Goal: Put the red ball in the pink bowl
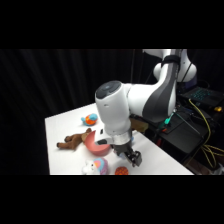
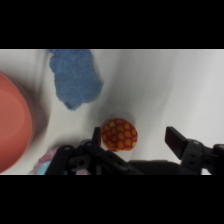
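Lying at the wrist view's lower centre, the red ball [image 2: 119, 134] sits on the white table [image 2: 165, 85] just beside the left fingertip of the wide-open, empty gripper [image 2: 134, 137]; being round, it points nowhere. The pink bowl [image 2: 12, 122] fills the left edge.

— How is the red ball [image 2: 119, 134] seen?
— Small, red-orange, dotted, resting on the white table.
— And the pink bowl [image 2: 14, 122]?
— Upright, salmon-pink, smooth, found near the ball, not touching.

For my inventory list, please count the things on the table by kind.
Balls: 1, red ball
Bowls: 1, pink bowl
Toys: 3, brown plush toy, orange-and-blue toy, white-and-pink plush toy
Blue fuzzy piece: 1
Total: 6
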### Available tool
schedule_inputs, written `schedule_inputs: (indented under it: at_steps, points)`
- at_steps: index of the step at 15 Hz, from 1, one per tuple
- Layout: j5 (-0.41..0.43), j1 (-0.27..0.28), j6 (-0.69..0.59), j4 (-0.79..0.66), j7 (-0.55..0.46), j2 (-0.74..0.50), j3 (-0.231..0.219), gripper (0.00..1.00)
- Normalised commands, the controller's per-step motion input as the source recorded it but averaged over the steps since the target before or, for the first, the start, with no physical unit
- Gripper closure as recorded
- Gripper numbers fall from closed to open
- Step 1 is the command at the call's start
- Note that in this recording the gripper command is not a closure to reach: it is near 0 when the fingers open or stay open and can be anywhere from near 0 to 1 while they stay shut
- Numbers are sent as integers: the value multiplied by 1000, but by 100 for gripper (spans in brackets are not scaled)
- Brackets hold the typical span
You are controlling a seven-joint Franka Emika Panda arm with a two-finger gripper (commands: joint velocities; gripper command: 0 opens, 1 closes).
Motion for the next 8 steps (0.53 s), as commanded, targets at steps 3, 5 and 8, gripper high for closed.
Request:
schedule_inputs:
  at_steps: [3,5,8]
  points:
    - [80,-12,-162,407,-245,294,52,0]
    - [108,-52,-165,386,-283,310,57,0]
    - [123,-97,-173,371,-303,319,64,0]
